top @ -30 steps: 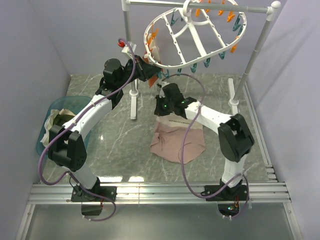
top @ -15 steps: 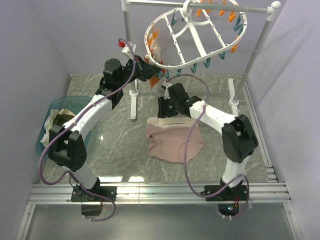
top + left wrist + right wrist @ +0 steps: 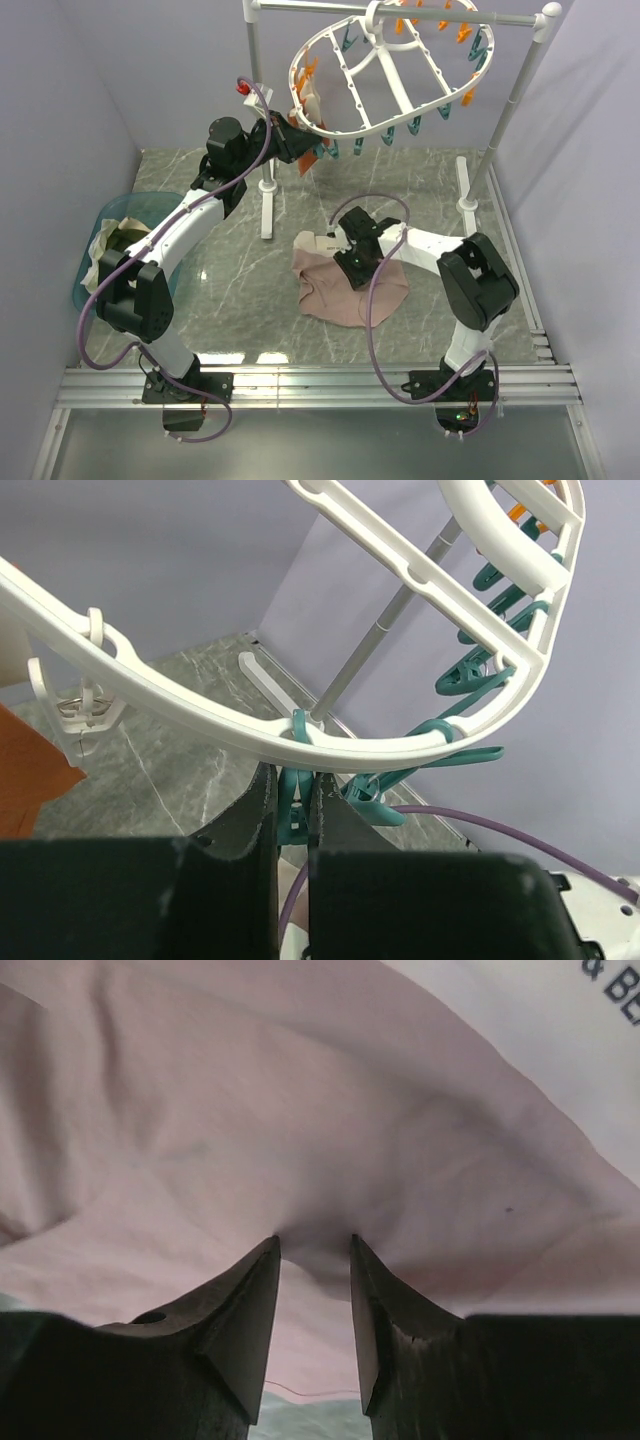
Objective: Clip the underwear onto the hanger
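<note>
Pinching a teal peg [image 3: 293, 802] on the rim of the hanger [image 3: 200, 718], fingers almost together, the left gripper [image 3: 291, 780] sits high, while the right gripper [image 3: 315, 1247] has its fingers part open over the underwear [image 3: 325, 292] lying on the table [image 3: 240, 290] well below, so the cloth may slip free when lifted.

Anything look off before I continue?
The hanger hangs tilted, its left end low by the left gripper, shut on a teal peg. The underwear lies rumpled on the table, under the right gripper's part-open fingers.
</note>
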`<act>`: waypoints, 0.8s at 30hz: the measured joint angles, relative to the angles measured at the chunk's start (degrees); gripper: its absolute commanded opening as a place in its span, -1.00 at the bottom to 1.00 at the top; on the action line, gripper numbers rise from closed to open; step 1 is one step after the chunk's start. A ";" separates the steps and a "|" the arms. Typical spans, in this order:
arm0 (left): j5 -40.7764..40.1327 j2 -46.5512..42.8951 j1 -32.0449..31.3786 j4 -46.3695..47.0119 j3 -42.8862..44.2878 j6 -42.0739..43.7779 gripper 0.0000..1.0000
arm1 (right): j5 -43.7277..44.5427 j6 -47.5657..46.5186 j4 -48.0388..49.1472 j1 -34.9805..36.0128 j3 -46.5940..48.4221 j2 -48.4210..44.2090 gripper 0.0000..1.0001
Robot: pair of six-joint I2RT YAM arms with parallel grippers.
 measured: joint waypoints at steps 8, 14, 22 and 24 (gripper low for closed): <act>0.28 0.00 0.17 -0.24 0.02 0.02 -0.99 | 3.39 -9.77 -1.44 -7.78 -7.52 -6.19 -0.15; 0.50 0.00 0.42 -0.26 0.00 0.02 -0.99 | 2.91 -10.60 -5.20 -12.37 -4.46 -6.47 -0.04; 0.52 0.31 0.46 -0.66 0.55 0.02 -1.00 | 1.64 7.30 0.39 -7.17 14.97 -4.15 0.00; 0.55 0.31 0.46 -0.68 0.59 0.00 -0.99 | 3.52 10.27 1.68 -4.46 18.14 -2.12 0.05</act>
